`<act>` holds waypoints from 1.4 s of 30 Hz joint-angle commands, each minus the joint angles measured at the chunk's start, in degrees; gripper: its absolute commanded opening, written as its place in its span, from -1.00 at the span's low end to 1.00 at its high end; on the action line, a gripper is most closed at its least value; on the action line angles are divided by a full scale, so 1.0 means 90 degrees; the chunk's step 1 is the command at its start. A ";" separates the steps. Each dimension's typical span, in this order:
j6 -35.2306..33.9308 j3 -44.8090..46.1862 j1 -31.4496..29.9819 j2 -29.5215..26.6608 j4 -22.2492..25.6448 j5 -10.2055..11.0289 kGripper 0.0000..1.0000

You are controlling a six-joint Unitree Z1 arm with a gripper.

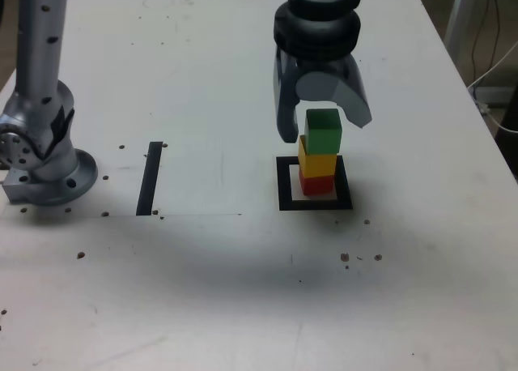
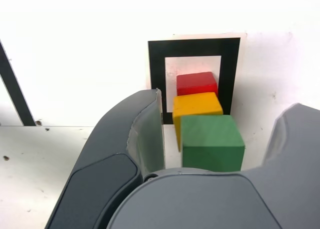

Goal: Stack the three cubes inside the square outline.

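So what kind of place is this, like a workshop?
Probably a robot lab or test bench: there's a robot arm, a black square outline marked on the white table, and loose cables hanging behind the table.

No readable text or signs anywhere.

The desk (image 1: 202, 282) is white, with small dark specks (image 1: 81, 255) on its surface. A straight black strip (image 1: 150, 178) lies flat on it, in the exterior view's left half; it runs a little slanted. A thin line (image 1: 206, 215) goes across the desk near the lower end of the strip. Behind the desk's far right corner, in the exterior view, there is a pale post (image 1: 463, 19), and near it some thin cables (image 1: 495, 120) hang, one of them white.
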 commanded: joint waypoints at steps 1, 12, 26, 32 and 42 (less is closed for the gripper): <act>0.0006 -0.0010 -0.0008 -0.0124 0.0097 0.0008 0.99; 0.0104 -0.0014 -0.0155 -0.0992 0.0707 -0.0095 0.99; 0.0364 0.2323 -0.0149 -0.2060 -0.0028 -0.0274 0.99; 0.0335 0.3677 -0.0105 -0.2488 -0.0543 -0.0281 0.99; 0.0302 0.4684 -0.0100 -0.2660 -0.1089 -0.0321 0.99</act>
